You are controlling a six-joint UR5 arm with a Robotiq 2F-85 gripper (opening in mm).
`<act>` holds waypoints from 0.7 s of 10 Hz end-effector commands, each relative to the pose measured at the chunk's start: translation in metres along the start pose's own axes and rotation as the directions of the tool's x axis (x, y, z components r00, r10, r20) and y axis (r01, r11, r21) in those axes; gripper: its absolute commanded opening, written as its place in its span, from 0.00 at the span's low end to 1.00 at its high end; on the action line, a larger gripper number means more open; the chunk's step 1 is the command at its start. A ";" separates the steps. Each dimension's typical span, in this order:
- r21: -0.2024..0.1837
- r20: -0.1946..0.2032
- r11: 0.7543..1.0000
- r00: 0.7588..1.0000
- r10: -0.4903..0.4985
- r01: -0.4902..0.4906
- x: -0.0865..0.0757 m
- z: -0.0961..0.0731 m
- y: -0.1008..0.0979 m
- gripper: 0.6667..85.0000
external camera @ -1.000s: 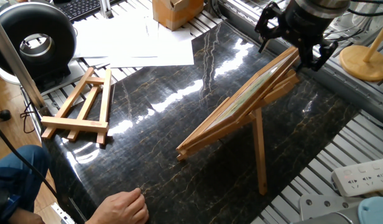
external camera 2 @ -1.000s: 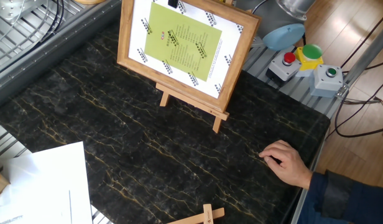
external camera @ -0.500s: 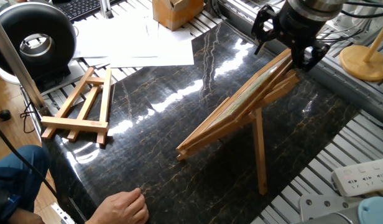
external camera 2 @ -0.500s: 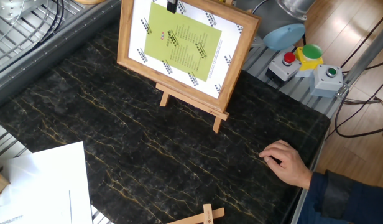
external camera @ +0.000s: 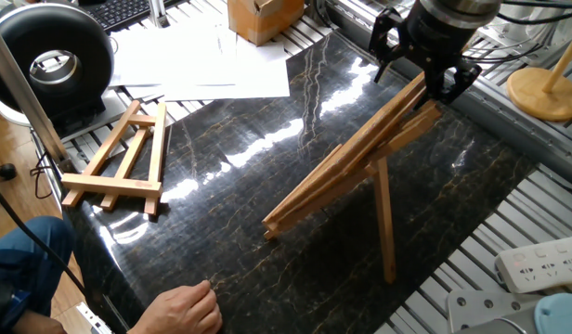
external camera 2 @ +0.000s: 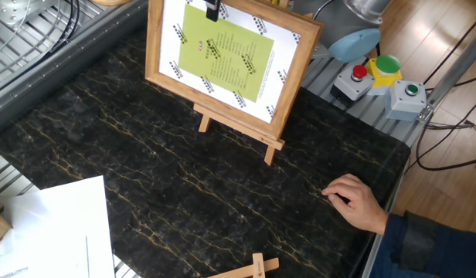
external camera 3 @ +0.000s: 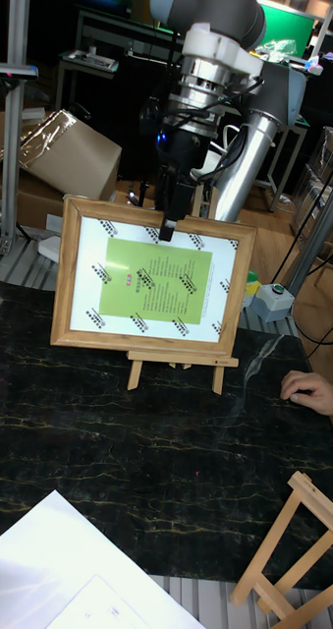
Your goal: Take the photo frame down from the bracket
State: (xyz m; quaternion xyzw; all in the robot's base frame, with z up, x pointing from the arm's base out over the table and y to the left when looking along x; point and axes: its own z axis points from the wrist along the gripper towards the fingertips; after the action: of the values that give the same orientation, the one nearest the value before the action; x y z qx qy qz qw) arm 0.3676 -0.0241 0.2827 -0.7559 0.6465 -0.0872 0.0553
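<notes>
The photo frame [external camera 2: 226,62], light wood around a green printed sheet, stands with its bottom edge on the ledge [external camera 2: 239,129] of the bracket [external camera: 383,218], a slatted tripod easel on the dark marble table. In one fixed view the photo frame [external camera: 360,153] shows edge-on, its top tipped slightly away from the bracket's slats. My gripper [external camera: 422,74] straddles the frame's top edge and is still partly open. One black finger [external camera 3: 169,224] lies over the front of the frame [external camera 3: 151,280], and the bracket's ledge [external camera 3: 181,359] shows below it.
A smaller folded easel [external camera: 119,162] lies at the table's left edge. A person's hand [external camera 2: 354,201] rests on the marble near the front. Papers [external camera: 202,65], a cardboard box [external camera: 263,19], a button box [external camera 2: 377,77] and a power strip [external camera: 537,264] ring the table.
My gripper has shifted left with the frame's top edge, tipping the frame more upright off the bracket's slats. The bottom edge stays on the ledge.
</notes>
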 end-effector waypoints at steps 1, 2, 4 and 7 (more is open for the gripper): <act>-0.025 0.037 0.999 0.999 0.035 -0.034 0.001 -0.001 -0.001 0.64; -0.027 0.033 0.999 0.999 0.040 -0.039 0.003 -0.003 -0.003 0.57; -0.032 0.014 0.999 0.999 0.033 -0.032 0.010 -0.009 -0.015 0.49; -0.045 0.013 0.997 0.998 0.065 -0.064 0.008 -0.016 -0.029 0.38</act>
State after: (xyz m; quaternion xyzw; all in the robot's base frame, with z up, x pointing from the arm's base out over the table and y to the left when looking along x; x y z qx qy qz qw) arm 0.3833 -0.0314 0.2967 -0.7436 0.6635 -0.0705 0.0433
